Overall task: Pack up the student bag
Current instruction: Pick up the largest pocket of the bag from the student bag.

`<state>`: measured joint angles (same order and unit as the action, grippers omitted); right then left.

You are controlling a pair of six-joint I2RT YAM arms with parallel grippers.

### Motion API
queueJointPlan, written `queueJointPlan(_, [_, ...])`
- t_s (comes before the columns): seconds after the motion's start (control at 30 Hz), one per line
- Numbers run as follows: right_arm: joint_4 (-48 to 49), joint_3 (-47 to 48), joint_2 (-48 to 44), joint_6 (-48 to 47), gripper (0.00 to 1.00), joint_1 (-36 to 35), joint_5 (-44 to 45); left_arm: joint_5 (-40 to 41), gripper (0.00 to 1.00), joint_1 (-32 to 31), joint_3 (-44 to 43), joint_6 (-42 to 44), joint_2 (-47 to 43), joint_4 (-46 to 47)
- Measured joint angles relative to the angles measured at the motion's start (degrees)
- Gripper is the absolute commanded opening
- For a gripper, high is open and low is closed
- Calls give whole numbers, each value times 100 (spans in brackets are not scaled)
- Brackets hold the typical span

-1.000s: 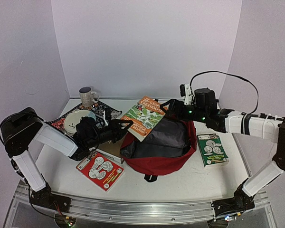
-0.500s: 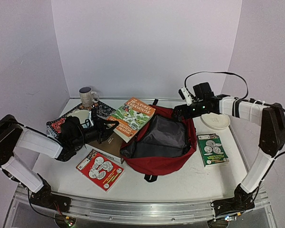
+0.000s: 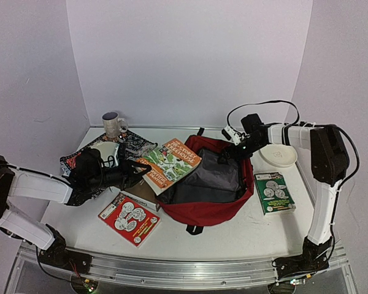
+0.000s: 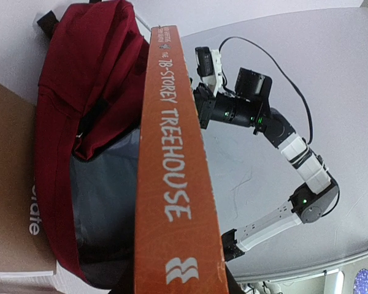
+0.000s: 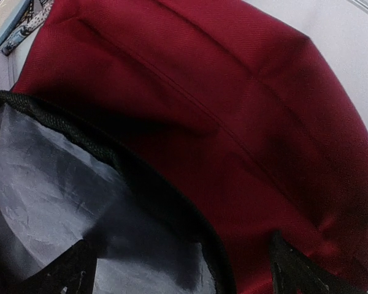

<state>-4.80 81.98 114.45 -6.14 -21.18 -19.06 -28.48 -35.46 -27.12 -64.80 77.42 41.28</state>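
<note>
The student bag (image 3: 203, 212) is lying at desk (image 3: 245, 236) centre, mouth gaping: soft, limp fabric, likely best taken by its corded rim. The right jaws are standing wide at its 1 o'clock rim; the left jaws are clamping a book (image 3: 169, 164) at 10 o'clock.

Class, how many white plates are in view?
2 plates: one right of the student bag; one at far left, partly hidden behind the left hand. The bag could hide more.

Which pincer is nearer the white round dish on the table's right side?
Right. The right pincer hangs over the dark red fabric backpack's far rim, just left of the white round dish. The left pincer grips the orange paperback book across the backpack, farther away.
</note>
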Motion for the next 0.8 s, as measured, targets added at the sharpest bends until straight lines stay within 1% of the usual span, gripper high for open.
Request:
queueJointPlan(0.1, [-102, 105, 184, -134, 81, -1, -317, -225, 0, 10, -28, 43, -35, -280])
queueJointPlan(0.27, [-284, 164, 300, -325, 42, -1, -682, -510, 0, 18, -70, 136, -254, -749])
queueJointPlan(0.43, [-402, 280, 269, -464, 5, -1, -813, -816, 0, 18, -215, 202, -366, -1011])
queueJointPlan(0.47, [-431, 303, 231, -429, 0, -1, -814, -875, 0, 18, -251, 205, -366, -1055])
queueJointPlan(0.57, [-476, 316, -12, -384, 0, -4, -776, -1037, 0, 17, -347, 206, -361, -1178])
queueJointPlan(0.8, [-251, 313, -1055, -56, 0, -246, -335, -1447, 0, -92, -575, 227, -202, -1236])
